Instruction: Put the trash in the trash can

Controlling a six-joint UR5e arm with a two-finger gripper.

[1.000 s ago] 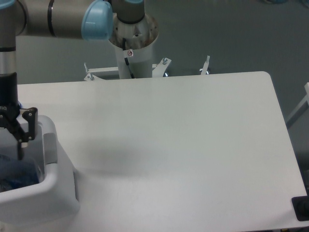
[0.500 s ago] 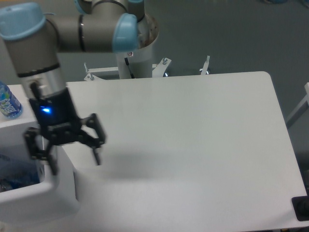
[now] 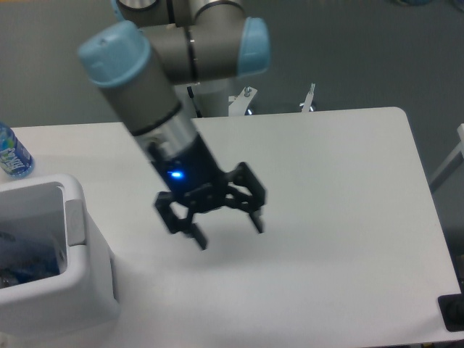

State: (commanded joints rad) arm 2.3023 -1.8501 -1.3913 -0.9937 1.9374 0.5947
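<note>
1 trash can (image 3: 80, 279), 1 labelled bottle (image 3: 12, 154), 1 table (image 3: 326, 188), 1 arm with 1 gripper (image 3: 228, 228).

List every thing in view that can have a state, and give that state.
hand: open, empty, above the table, clear of the bin.
trash can: upright, top open, bluish trash inside.
trash: lying in the trash can.
bottle with blue label: upright on the table behind the trash can.
table: bare under the hand.

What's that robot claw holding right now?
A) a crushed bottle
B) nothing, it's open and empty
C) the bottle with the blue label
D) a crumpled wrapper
B: the gripper hangs over the bare table with jaws spread and nothing between them; bluish plastic shows inside the trash can.
</note>
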